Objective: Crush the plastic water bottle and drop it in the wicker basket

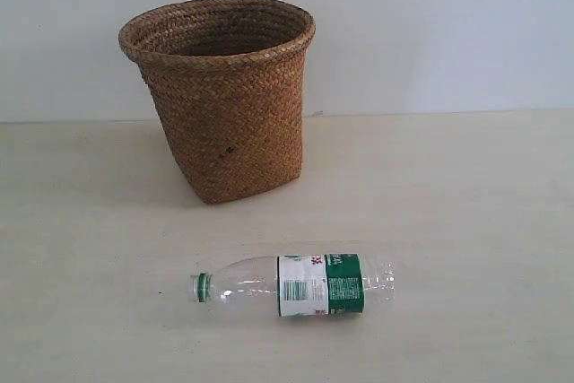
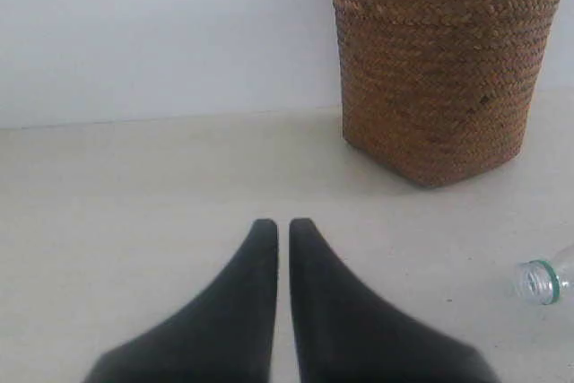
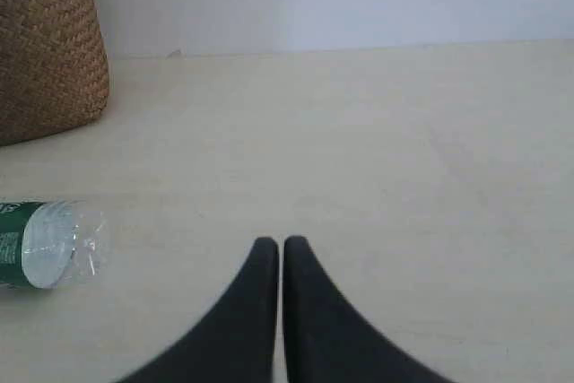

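Observation:
The plastic water bottle (image 1: 296, 284) lies on its side on the pale table, green cap pointing left, label facing up. Only its cap end (image 2: 543, 280) shows in the left wrist view, and its clear base end (image 3: 49, 244) shows in the right wrist view. Behind it stands the wicker basket (image 1: 222, 96), upright with its mouth showing nothing inside; it also fills a corner of both wrist views (image 2: 439, 69) (image 3: 49, 42). My left gripper (image 2: 282, 223) is shut on nothing, well apart from the bottle's cap. My right gripper (image 3: 275, 241) is shut too, off to the side of the bottle's base. Neither gripper shows in the exterior view.
The pale table (image 1: 466, 204) runs back to a plain white wall (image 1: 430, 24) just behind the basket. Nothing else stands on the table.

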Robot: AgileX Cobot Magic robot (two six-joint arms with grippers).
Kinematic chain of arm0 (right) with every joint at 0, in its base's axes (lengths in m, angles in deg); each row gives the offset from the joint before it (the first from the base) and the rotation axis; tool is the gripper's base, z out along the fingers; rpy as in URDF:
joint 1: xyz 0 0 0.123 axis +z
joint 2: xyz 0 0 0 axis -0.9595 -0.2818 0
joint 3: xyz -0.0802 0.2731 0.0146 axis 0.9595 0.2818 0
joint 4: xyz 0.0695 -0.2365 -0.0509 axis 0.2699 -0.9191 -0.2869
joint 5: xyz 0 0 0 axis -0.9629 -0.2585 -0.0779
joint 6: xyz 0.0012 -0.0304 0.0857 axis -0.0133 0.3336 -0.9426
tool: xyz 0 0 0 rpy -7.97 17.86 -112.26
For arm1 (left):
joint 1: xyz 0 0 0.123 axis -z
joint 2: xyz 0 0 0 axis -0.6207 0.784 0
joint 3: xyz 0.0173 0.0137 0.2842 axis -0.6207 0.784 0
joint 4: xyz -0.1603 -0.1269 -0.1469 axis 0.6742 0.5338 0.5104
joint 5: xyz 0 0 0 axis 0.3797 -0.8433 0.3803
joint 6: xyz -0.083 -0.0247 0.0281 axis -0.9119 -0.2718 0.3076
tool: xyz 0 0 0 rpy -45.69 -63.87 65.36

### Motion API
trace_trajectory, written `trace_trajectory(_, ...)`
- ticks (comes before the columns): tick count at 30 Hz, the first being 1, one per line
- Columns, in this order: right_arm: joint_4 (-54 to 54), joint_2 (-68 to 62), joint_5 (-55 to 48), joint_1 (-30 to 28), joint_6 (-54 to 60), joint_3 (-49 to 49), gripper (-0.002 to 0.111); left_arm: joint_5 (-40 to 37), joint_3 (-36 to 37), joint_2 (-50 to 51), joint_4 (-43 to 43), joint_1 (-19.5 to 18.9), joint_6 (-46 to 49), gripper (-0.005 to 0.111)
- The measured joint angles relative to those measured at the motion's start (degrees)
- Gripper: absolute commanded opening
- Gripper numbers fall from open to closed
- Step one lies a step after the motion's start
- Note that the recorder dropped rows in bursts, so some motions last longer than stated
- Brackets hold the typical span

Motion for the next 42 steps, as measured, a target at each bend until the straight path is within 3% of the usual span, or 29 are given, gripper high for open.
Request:
trace_trajectory(15, 0.0, 0.0, 0.0, 0.0, 0.0, 0.0, 0.0, 1.86, 0.0, 0.0, 0.0, 0.0, 0.0, 0.004)
trace_trajectory(21, 0.0, 0.0, 0.0, 0.0, 0.0, 0.0, 0.0, 14.53, 0.0, 0.0, 0.0, 0.0, -1.3, 0.004)
trace_trajectory(26, 0.0, 0.0, 0.0, 0.0, 0.0, 0.0, 0.0, 24.18, 0.0, 0.0, 1.0, 0.0, -11.61, 0.004)
trace_trajectory(34, 0.0, 0.0, 0.03, 0.0, 0.0, 0.0, 0.0, 19.94, -9.24, 3.29, -2.04, 0.0, -15.99, 0.004)
trace_trajectory(42, 0.0, 0.0, 0.53, 0.0, 0.0, 0.0, 0.0, 7.99, -20.57, 20.57, -0.92, 0.0, -16.25, 0.004)
